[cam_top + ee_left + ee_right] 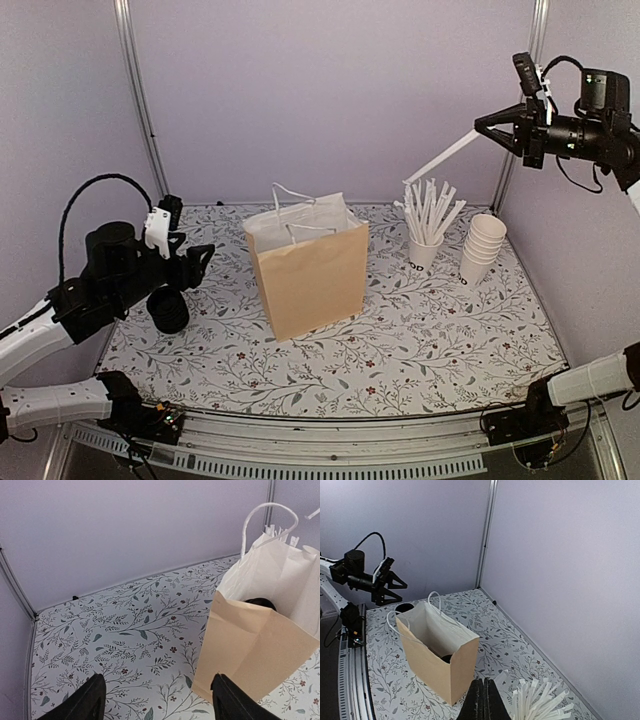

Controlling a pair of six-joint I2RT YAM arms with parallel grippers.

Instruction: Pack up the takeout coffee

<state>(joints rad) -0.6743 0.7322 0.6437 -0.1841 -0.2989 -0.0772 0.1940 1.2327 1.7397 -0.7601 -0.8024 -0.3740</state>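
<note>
Pale lavender walls closed in a counter (400, 340) covered with a leafy floral print. The left jaws (204, 266) stood released, spread wide with nothing between them. They hovered above the counter on the left arm's side of the brown paper bag (305, 268) and pointed toward it. The right jaws (479, 127) were clenched on one end of a white straw (440, 157), high above the counter and up to the right of the bag. The straw slanted down in the bag's direction, its free end above the white cup of straws (425, 250).

The bag stood upright and open near the middle of the counter, white inside. Low inside it showed the black round lid of a takeout coffee (259, 602); the cup under the lid was hidden by the bag's front wall. The cup of straws stood just to the right of the bag. A nested stack of lidless white cups (482, 248) stood beside that cup, on its far side from the bag. To the left of the bag, under the left arm, a dark round object (170, 310) sat on the counter. It was too shadowed to tell whether it was another coffee.
</note>
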